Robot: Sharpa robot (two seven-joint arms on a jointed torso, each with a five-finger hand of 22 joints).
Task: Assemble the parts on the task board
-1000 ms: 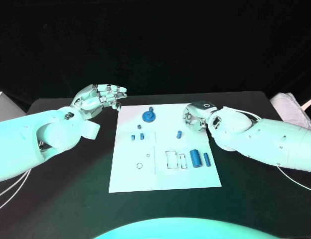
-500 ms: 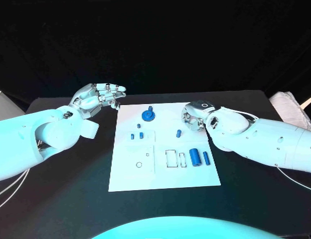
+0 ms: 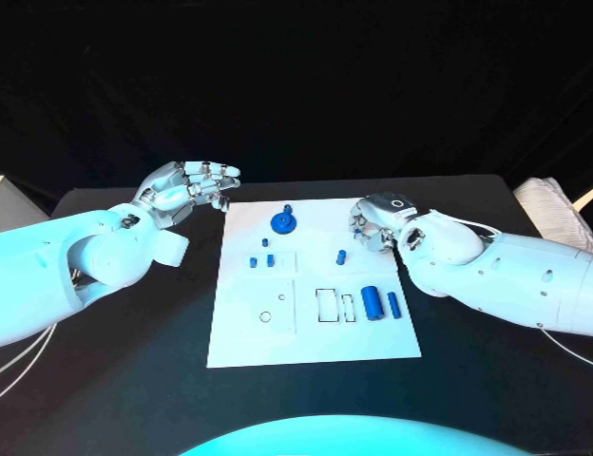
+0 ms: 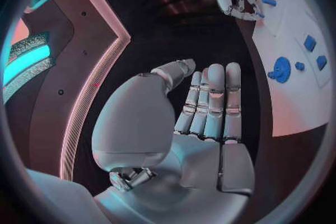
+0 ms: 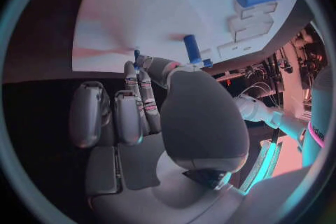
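Left hand (image 3: 187,185) hovers empty, fingers apart, at 10 o'clock off the task board (image 3: 311,332); right hand (image 3: 376,220), fingers curled, grip unclear, at 2 o'clock.

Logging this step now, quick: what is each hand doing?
Left hand: open, holding nothing, beside the white task board.
Right hand: cannot tell; fingers curled at the board's edge.

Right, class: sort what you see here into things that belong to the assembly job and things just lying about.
Job:
board
gear
large cylinder
thin rod
small pegs
left hand
right hand

Lying about:
cloth at the table's right edge
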